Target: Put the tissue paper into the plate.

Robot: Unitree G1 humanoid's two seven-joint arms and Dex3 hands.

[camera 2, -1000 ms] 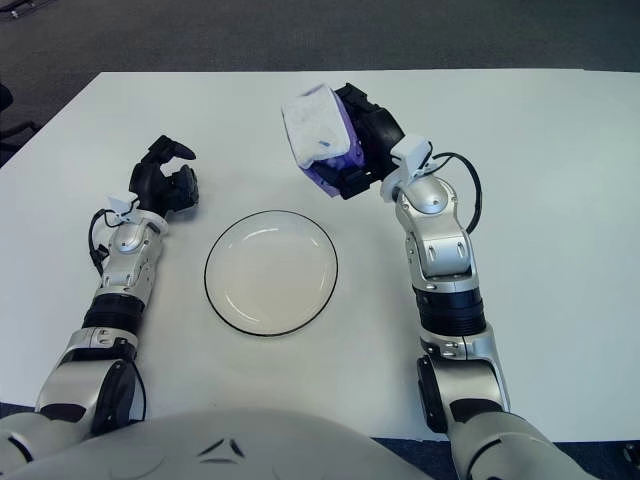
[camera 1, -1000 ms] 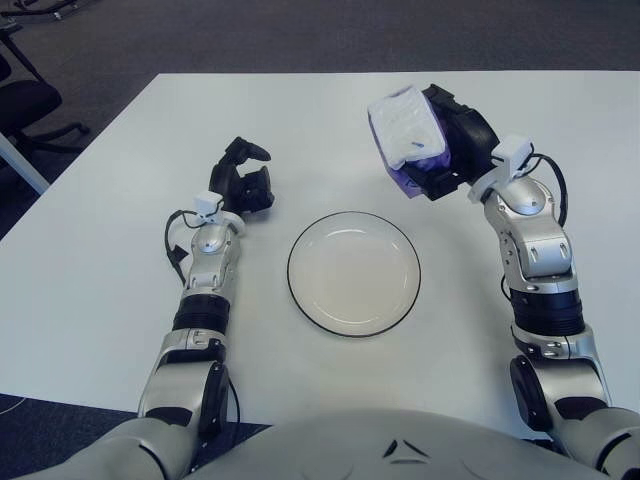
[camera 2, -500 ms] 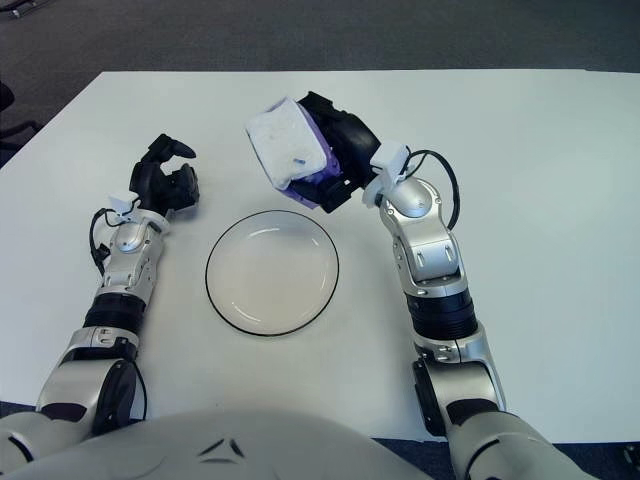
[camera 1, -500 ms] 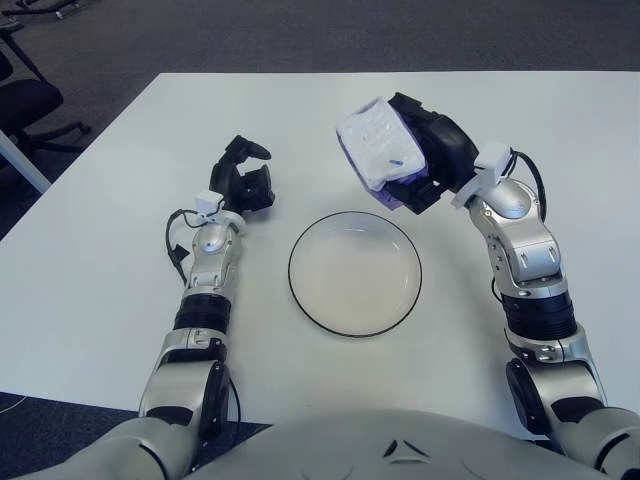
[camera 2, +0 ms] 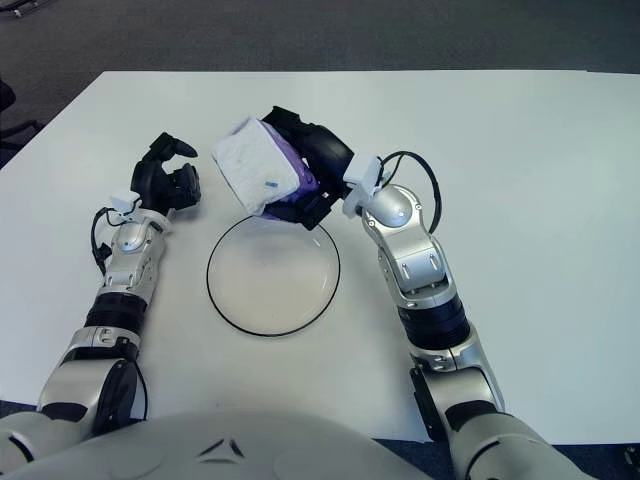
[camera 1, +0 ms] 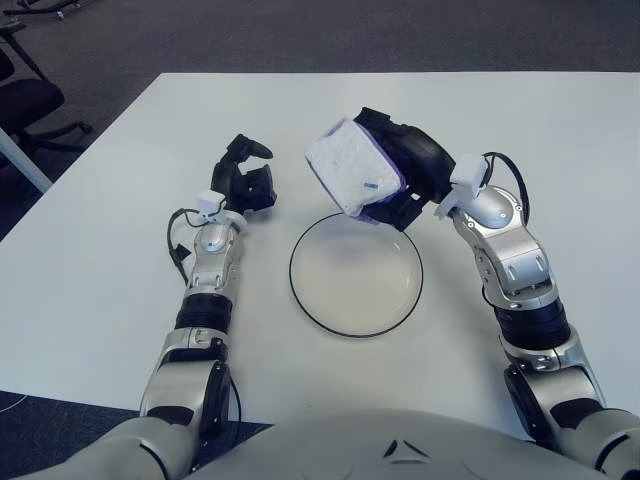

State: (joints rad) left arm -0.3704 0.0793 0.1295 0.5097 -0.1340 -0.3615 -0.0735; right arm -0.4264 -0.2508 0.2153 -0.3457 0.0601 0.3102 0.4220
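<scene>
Dark grey carpet is surrounding the white bench (camera 1: 100,260) in the left eye view, and an office chair (camera 1: 25,105) is showing at the upper left edge, well apart from everything on the bench. A white plate (camera 1: 356,273) with a thin dark rim is lying flat near the bench's front middle, and its bowl is holding nothing. The right robot hand (camera 1: 405,180) is hanging over the plate's far rim with its black fingers clamped around the tissue paper (camera 1: 352,175), a white pack with purple edging, tilted so its white face is turning toward the robot's left. The pack is sitting in the air above the rim, not touching the plate. The left robot hand (camera 1: 245,180) is resting on the bench just beside the plate's left side, its fingers and thumb curved apart on nothing. No object is lying between the pack and the plate.

From the right eye view, the same white bench (camera 2: 540,200) is filling most of the frame, with carpet beyond its far edge. The tissue paper (camera 2: 258,177) is overlapping the plate (camera 2: 273,277) at its far rim, gripped by the right robot hand (camera 2: 310,170). The left robot hand (camera 2: 170,180) is parked to the plate's left, near the pack but apart from it, fingers open.
</scene>
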